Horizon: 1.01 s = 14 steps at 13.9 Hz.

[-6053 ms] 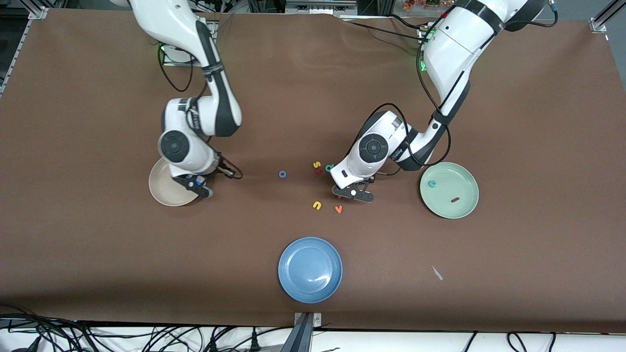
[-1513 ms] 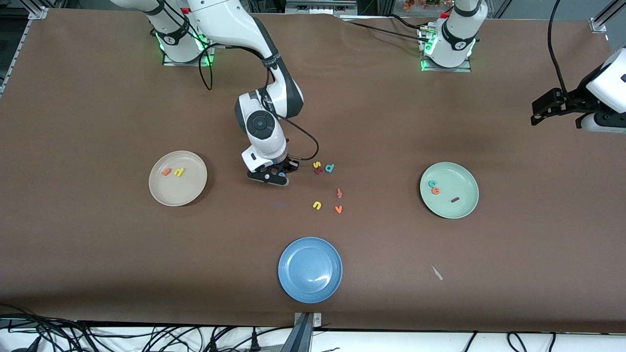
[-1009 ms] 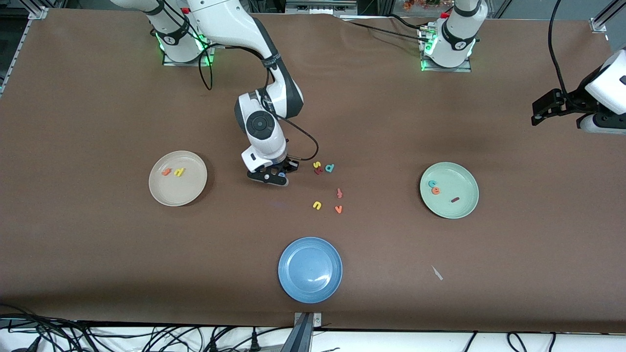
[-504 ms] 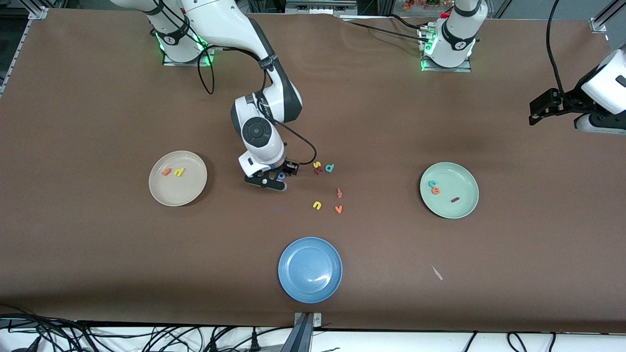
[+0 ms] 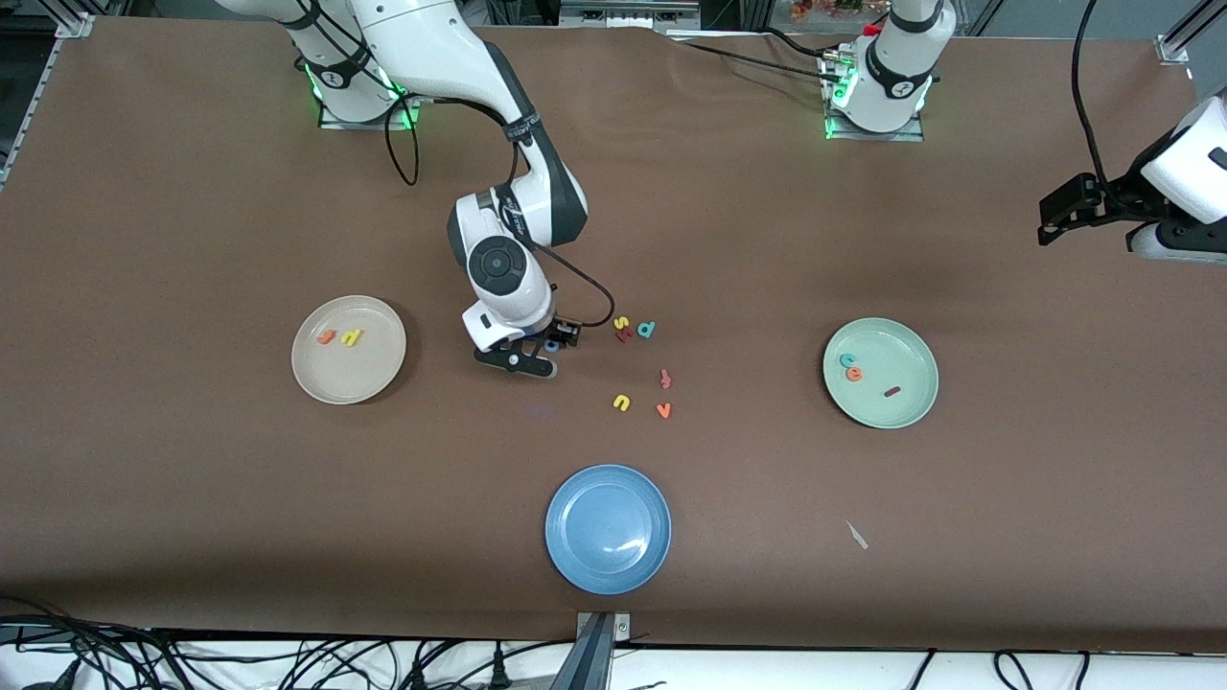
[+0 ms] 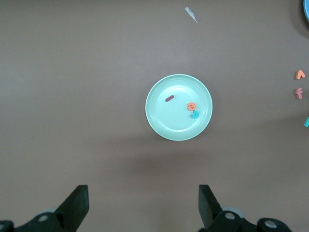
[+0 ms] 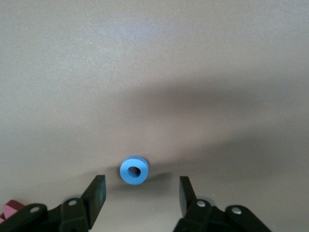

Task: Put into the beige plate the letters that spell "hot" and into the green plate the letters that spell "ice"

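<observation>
Your right gripper hangs low over the middle of the table with its fingers spread and nothing between them. The blue o lies flat on the brown table just ahead of the fingertips, slightly toward one finger rather than centred in the gap. To take it well, centre the gap on the ring first, then come straight down and close across its outer edge — it is thin foam, so I judge a low, level pinch matters more than force.

In the front view the beige plate sits at about nine o'clock from the gripper, well apart, with the orange t and yellow h already in it. Carry the o there and let it go low over a bare patch.

At about three o'clock, near the gripper, are a yellow s and a teal d — leave these alone.

Your left gripper waits high, spread, toward its own end; the green plate already holds the teal c, orange e and dark red i.
</observation>
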Motion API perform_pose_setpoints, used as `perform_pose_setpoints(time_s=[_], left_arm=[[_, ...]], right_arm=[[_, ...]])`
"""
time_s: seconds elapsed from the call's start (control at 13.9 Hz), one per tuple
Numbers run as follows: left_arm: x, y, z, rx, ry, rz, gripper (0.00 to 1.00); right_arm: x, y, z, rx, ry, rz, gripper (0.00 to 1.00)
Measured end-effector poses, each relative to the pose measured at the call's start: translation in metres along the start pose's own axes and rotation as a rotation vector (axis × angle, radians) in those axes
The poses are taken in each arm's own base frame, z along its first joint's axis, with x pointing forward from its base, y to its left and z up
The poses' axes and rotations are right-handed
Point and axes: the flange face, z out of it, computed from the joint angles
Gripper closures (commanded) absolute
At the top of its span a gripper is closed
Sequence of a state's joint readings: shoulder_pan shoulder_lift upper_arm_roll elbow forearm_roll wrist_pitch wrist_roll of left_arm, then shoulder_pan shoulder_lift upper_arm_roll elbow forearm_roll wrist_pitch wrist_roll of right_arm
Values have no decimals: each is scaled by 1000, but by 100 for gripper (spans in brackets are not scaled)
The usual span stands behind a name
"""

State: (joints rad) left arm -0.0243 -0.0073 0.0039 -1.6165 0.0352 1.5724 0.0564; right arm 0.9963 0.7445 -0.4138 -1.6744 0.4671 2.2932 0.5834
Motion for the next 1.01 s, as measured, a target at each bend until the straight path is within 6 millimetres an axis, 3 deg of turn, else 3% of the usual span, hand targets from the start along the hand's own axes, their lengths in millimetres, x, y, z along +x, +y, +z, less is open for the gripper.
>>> perform_pose_setpoints(time_s=[1.01], left_arm=[[-1,-3,1,-1,-10,-3,0]], right_arm=[[-1,2,15,-19,-6,-1,33]])
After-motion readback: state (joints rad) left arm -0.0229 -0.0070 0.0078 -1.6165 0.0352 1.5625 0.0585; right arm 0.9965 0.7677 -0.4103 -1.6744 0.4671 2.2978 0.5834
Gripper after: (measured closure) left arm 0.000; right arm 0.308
